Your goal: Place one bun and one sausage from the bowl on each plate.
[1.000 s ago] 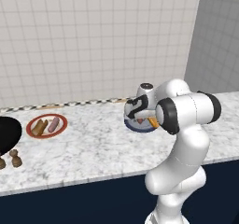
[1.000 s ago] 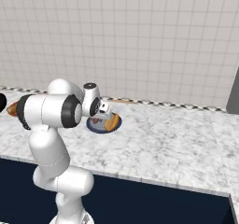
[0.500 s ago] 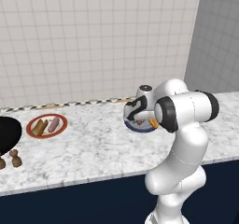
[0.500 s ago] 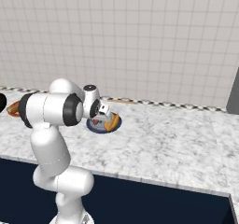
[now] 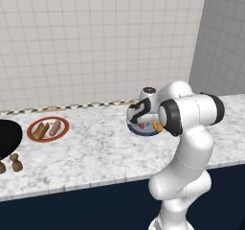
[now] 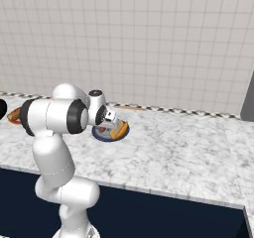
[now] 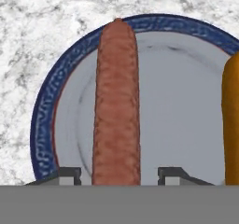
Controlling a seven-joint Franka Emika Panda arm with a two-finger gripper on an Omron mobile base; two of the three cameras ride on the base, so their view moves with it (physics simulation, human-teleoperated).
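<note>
My gripper (image 7: pixel 120 174) hangs low over the dark blue plate (image 7: pixel 42 115), open, one fingertip on each side of a sausage (image 7: pixel 116 101) that lies flat on the plate with a small gap to each finger. An orange-brown bun (image 7: pixel 231 120) rests on the same plate beside it. From the base, the hand (image 5: pixel 143 120) covers most of that plate (image 5: pixel 145 131). Further left stands the white plate (image 5: pixel 32 134) with the red-brown rim, holding a bun (image 5: pixel 40 130) and a sausage (image 5: pixel 55 127). The black bowl (image 5: pixel 7 138) sits at the far left edge.
Two small brown pieces (image 5: pixel 16 163) stand on the marble counter (image 5: pixel 95 152) near its front left. The counter's front edge drops to a dark cabinet face. A tiled wall backs the counter, with open marble to the right of the blue plate (image 6: pixel 110 134).
The hand has stayed over the blue plate. Its fingers have spread apart and let go of the sausage, which now lies on the plate.
</note>
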